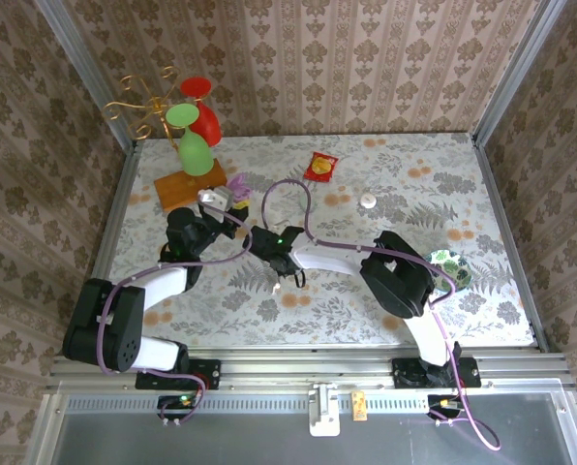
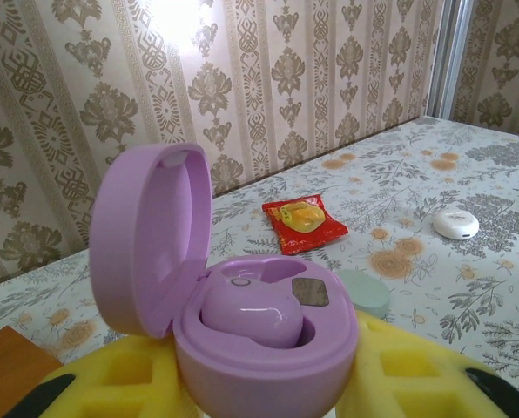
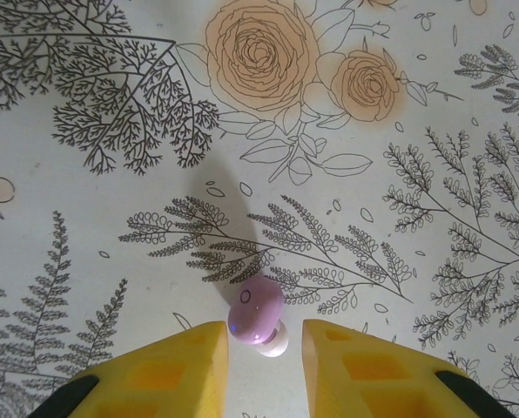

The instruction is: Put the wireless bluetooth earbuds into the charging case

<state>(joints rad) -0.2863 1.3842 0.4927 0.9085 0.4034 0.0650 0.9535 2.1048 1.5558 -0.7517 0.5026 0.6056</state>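
A lilac charging case [image 2: 268, 361] stands with its lid [image 2: 146, 235] swung open, and my left gripper [image 2: 268, 387] is shut on its body between yellow pads [image 2: 407, 370]. One lilac earbud [image 2: 251, 309] sits in a well of the case; the well beside it holds nothing. In the top view the left gripper [image 1: 216, 201] holds the case [image 1: 237, 184] near the wooden board. My right gripper [image 3: 266, 340] points down at the table, open. A second lilac earbud [image 3: 256, 312] lies between its fingertips, against the left finger [image 3: 181, 366] and with a gap to the right one. The right gripper [image 1: 287, 276] is mid-table.
A red-and-yellow packet [image 1: 320, 167] and a small white case [image 1: 368, 201] lie further back. A pale green case [image 2: 364, 292] sits to the right of the left gripper. Green [image 1: 194, 145] and red [image 1: 203, 111] glasses, a gold rack [image 1: 143, 102] and a wooden board [image 1: 187, 187] stand back left.
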